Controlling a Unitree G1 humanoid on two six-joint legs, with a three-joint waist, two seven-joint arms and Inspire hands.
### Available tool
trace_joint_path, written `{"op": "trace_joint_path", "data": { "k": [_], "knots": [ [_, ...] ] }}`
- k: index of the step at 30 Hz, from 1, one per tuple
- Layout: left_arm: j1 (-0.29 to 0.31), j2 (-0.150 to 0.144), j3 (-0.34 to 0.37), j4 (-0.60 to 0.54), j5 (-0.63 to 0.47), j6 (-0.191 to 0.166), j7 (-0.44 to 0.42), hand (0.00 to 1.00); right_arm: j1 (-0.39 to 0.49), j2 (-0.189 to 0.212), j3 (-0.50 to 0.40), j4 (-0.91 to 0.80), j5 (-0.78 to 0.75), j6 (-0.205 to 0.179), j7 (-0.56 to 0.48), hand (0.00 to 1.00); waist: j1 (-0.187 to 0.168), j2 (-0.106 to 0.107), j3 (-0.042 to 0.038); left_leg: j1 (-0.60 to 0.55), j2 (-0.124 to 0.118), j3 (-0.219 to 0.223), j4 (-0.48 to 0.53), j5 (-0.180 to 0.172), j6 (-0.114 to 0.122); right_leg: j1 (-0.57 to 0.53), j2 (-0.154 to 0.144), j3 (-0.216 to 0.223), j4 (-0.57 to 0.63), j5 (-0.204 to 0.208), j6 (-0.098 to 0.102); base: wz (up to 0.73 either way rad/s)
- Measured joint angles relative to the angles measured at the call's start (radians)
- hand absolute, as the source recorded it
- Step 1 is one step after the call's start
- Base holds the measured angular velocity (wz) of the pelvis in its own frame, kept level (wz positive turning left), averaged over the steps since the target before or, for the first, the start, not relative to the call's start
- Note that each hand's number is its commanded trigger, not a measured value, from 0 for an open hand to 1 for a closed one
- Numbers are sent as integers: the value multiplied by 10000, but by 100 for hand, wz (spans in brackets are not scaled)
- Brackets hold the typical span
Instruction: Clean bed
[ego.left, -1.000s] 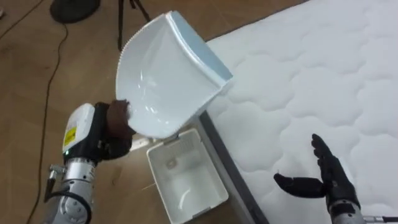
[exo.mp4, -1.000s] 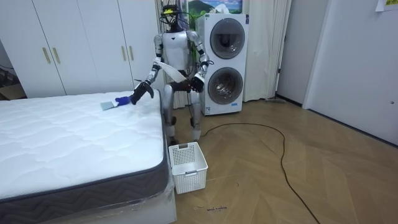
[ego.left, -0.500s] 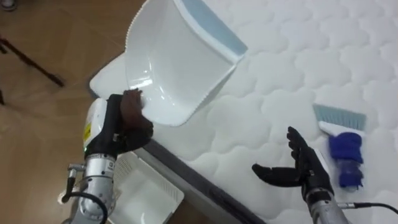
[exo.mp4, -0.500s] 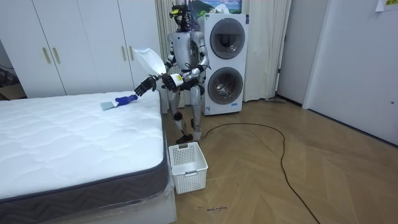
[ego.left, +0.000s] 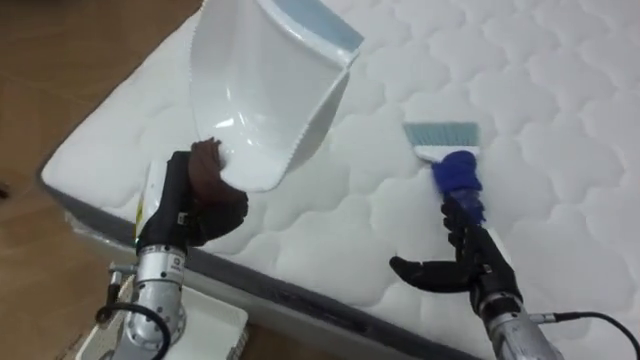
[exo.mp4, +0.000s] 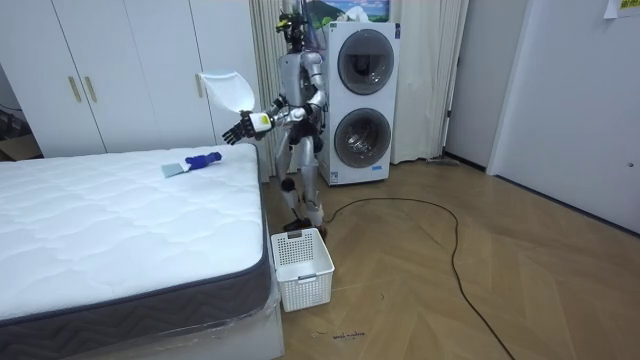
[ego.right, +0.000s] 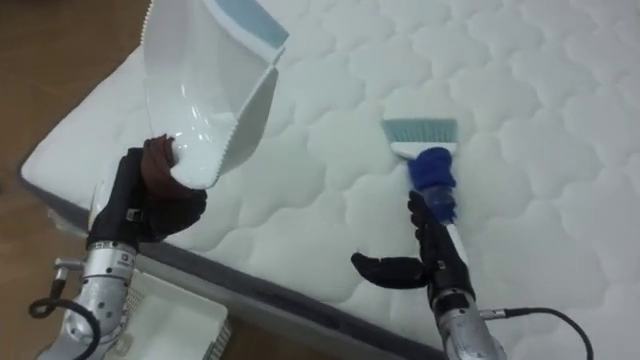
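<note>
Now the robot has turned to face the bed (ego.left: 560, 120), and the dustpan (ego.left: 265, 90) sits higher than a moment ago. The left hand (ego.left: 200, 200) has its fingers clamped round the pan's dark handle and holds the scoop tilted up over the mattress corner. The right hand (ego.left: 465, 265), fingers apart and thumb out, hovers at the near end of the brush (ego.left: 455, 165), which lies on the quilted white mattress. The pan is glossy white plastic with a pale blue lip and a toothed edge. The brush has a blue handle and pale bristles.
</note>
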Motion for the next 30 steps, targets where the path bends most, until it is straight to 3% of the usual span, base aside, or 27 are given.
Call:
{"op": "trace_joint_path", "data": {
  "k": [1, 2, 3, 4, 5, 6, 7, 8, 9, 10, 12, 15, 23, 25, 30],
  "knots": [
    [47, 0, 6, -3, -5, 0, -1, 100, 0, 0, 1, 0, -49, 0, 36, 0, 16, 7, -7, 13, -71, -468, -10, 29, -37, -4, 95, 167, -15, 17, -43, -108],
    [204, -10, 5, -7, -10, -1, -1, 100, -4, -11, 0, 1, -107, 2, 98, 0, 30, 51, -38, 102, -220, -1307, -71, 65, -96, 7, 311, 565, -62, 78, -153, -113],
    [428, -30, 5, -6, -10, -1, -16, 100, -4, -14, -2, 24, -122, 13, 198, 0, 14, 119, -131, 167, -311, -1879, -115, 89, -121, 56, 563, 1007, -169, 168, -222, -112],
    [530, -38, 5, -9, -9, 0, -53, 100, -1, -23, -5, 39, -119, 14, 268, 0, 18, 134, -138, 188, -386, -2193, -106, 112, -111, 69, 696, 1305, -184, 198, -228, -112],
    [784, -58, 4, -51, 0, 0, -174, 93, 2, -35, -9, 128, -126, 52, 390, 0, 61, 179, -168, 243, -570, -2909, -61, 119, -93, 92, 907, 1793, -221, 258, -277, -116],
    [1014, -67, -4, -109, 14, 0, -247, 65, 3, -20, 0, 255, -102, 104, 447, 0, 111, 186, -180, 252, -812, -3606, 10, 115, -94, 102, 1072, 2252, -293, 342, -307, -118],
    [1098, -77, -7, -110, 16, 0, -282, 11, 4, -17, -1, 307, -109, 144, 470, 0, 155, 182, -176, 249, -994, -3902, -29, 113, -94, 104, 1123, 2484, -323, 382, -311, -115],
    [1266, -82, -8, -111, 15, 5, -324, 0, 4, -12, 2, 482, -137, 206, 550, 0, 232, 174, -171, 215, -1351, -4210, -230, 87, -58, 116, 1209, 2925, -354, 440, -297, -99],
    [1400, -86, -9, -111, 13, 18, -329, 0, 31, -11, 15, 631, -151, 299, 570, 0, 247, 185, -168, 163, -1574, -4359, -498, 77, -37, 167, 1253, 3142, -347, 464, -290, -90],
    [1458, -92, -9, -111, 13, 16, -330, 0, 87, -9, 15, 683, -150, 309, 573, 0, 263, 201, -171, 181, -1603, -4377, -650, 67, -49, 203, 1292, 3210, -342, 490, -281, -68],
    [1566, -81, 0, -110, 15, 17, -320, 0, 358, 30, 31, 703, -252, 308, 603, 0, 279, 227, -190, 533, -1576, -4405, -931, 6, -125, 357, 1428, 3343, -506, 541, -258, -37],
    [1618, -73, -3, -110, 8, 16, -319, 0, 559, 29, 37, 703, -453, 310, 645, 0, 251, 277, -151, 996, -1556, -4376, -1612, 6, -127, 622, 1534, 3384, -1030, 713, -189, -17],
    [2024, -64, -8, -32, 15, 157, -549, 0, 642, 13, -101, 884, -1200, 311, 706, 0, 201, 377, -105, 1519, -1562, -4379, -2444, 22, -144, 1080, 1489, 3162, -1561, 738, -143, 8],
    [2088, -64, -39, 516, 10, 169, -556, 0, 708, 9, -100, 1188, -1220, 328, 697, 0, 219, 417, -90, 1711, -1568, -4380, -2687, 31, -157, 1215, 1488, 3147, -1660, 727, -124, 3],
    [2268, -3, -23, 2374, -14, 606, -822, 0, 793, 27, -149, 2194, -1371, 393, 643, 0, 234, 414, -90, 2084, -1579, -4547, -3106, 44, -167, 1545, 1512, 3141, -1938, 728, -97, 2]
  ]
}}
